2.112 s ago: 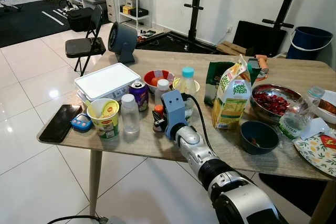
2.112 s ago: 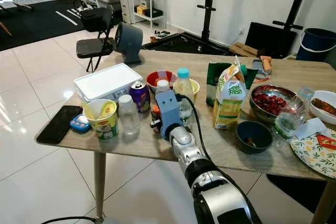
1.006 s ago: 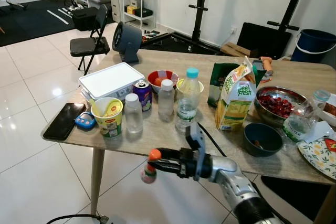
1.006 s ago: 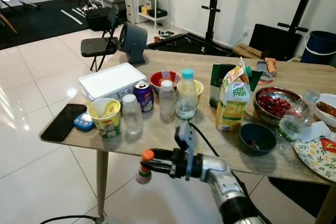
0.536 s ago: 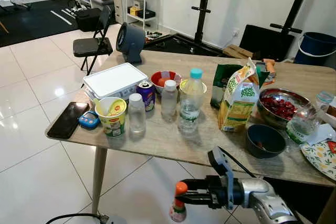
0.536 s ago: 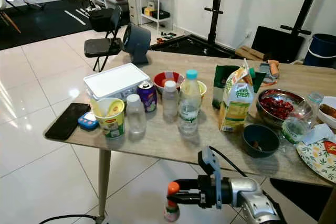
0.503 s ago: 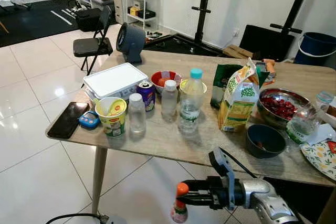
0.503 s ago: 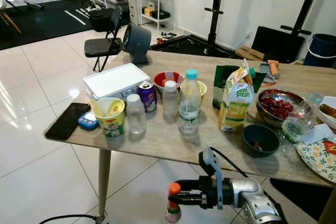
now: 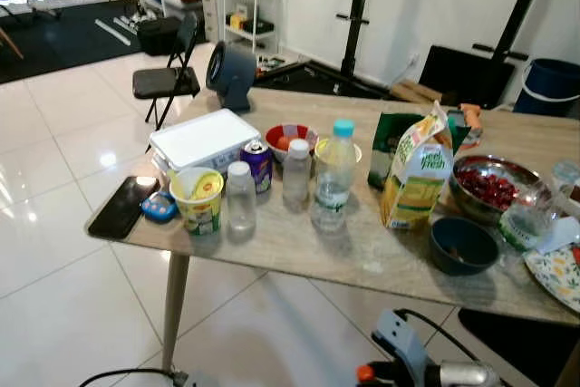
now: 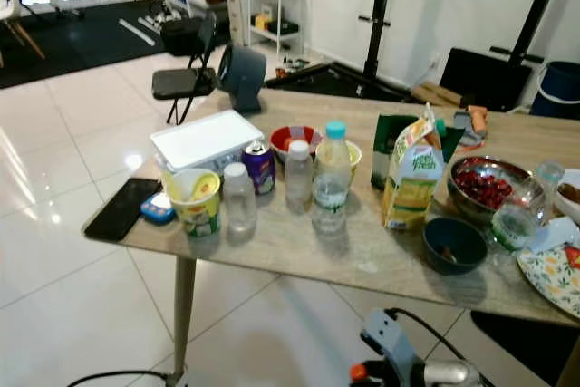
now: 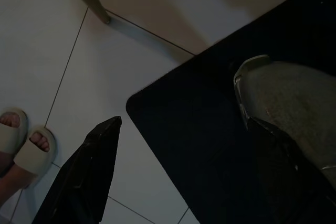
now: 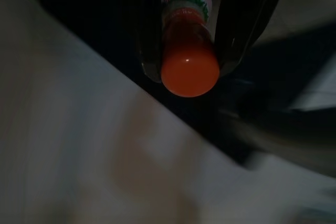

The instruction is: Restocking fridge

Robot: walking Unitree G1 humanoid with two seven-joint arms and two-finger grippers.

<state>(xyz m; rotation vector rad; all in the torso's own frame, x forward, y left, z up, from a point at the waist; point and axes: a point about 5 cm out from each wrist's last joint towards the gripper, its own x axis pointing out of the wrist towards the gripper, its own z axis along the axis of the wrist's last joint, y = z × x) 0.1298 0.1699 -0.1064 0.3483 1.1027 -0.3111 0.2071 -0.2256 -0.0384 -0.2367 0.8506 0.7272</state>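
My right gripper (image 12: 190,51) is shut on a small sauce bottle with an orange cap (image 12: 189,72); the black fingers (image 12: 149,45) press on both sides of its neck. In the left eye view the orange cap (image 9: 364,372) and the silver right wrist (image 9: 444,373) sit at the bottom edge, below and in front of the wooden table (image 9: 290,251). My left gripper (image 11: 184,177) hangs open over the floor with nothing between its fingers.
The table holds a white lidded box (image 9: 201,140), noodle cup (image 9: 201,199), purple can (image 9: 258,164), water bottle (image 9: 334,176), juice carton (image 9: 417,178), bowls (image 9: 464,244) and phone (image 9: 124,207). A person's sandalled feet (image 11: 21,140) and dark mat (image 11: 210,129) lie below the left gripper.
The right gripper took the orange-capped bottle off the table, drew back and sank to the bottom edge of the view. The head camera has shifted slightly.
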